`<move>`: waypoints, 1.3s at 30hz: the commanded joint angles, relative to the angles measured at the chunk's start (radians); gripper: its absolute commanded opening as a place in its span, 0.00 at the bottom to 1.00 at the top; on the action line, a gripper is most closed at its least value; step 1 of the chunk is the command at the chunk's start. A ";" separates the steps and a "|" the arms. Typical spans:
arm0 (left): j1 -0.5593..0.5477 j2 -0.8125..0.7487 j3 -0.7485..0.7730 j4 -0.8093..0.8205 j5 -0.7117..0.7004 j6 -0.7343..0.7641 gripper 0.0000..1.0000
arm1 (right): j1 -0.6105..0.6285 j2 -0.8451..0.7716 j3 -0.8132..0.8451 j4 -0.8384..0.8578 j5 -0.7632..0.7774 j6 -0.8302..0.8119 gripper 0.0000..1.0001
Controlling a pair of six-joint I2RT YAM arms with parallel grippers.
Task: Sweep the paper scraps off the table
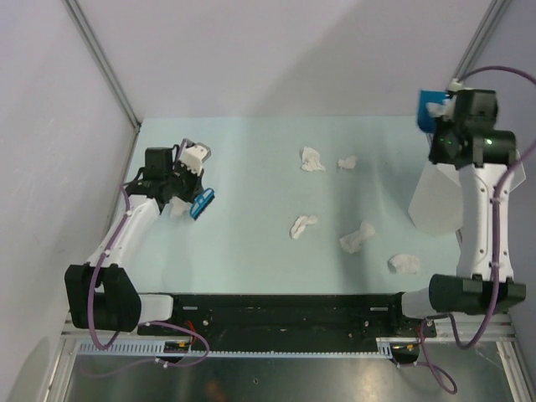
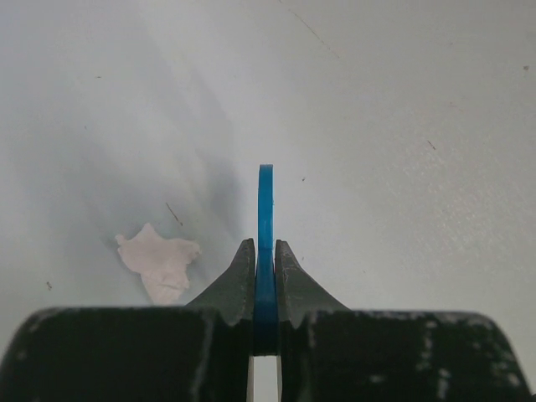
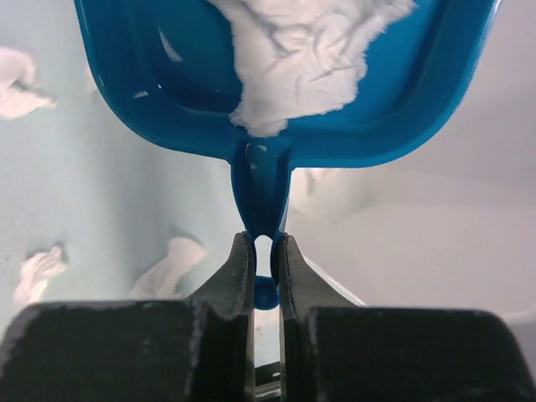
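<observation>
The right pincer (image 3: 266,243) is pinched on the stem handle of a blue dustpan (image 3: 151,92). The pan's long axis runs straight out from the fingers, and one white wad (image 3: 301,50) lies in the pan against its handle end. The white bin (image 1: 435,205) stands at the right edge of the tabletop (image 1: 251,260). From above the pan shows just past the bin's far side, and the wrist view puts the bin's pale wall below and right of the handle (the pan's height makes it hard to tell whether it is truly over the opening). Emptying the pan likely turns on that alignment. The other paper scraps (image 1: 303,225) lie scattered centre-right on the tabletop, nearer the right arm. The left pincer (image 2: 265,255) is pressed together on a thin blue sweeper (image 2: 265,201) seen edge-on, with one scrap (image 2: 159,264) on the tabletop just to its left.
</observation>
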 commanded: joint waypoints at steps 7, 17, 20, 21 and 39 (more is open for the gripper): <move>0.006 0.020 0.041 0.039 0.046 -0.020 0.00 | -0.065 -0.105 -0.053 0.077 0.596 -0.245 0.00; 0.006 -0.034 0.008 0.040 0.099 0.010 0.00 | -0.009 -0.183 -0.233 0.045 0.891 -0.589 0.00; 0.006 -0.051 0.008 0.040 0.115 0.014 0.00 | 0.006 -0.246 -0.271 0.065 0.891 -0.678 0.00; 0.006 -0.052 0.007 0.040 0.126 0.017 0.00 | 0.011 -0.258 -0.303 0.097 0.923 -0.742 0.00; 0.006 -0.100 -0.018 0.040 0.132 0.036 0.00 | -0.022 -0.324 -0.452 0.565 0.908 -1.275 0.01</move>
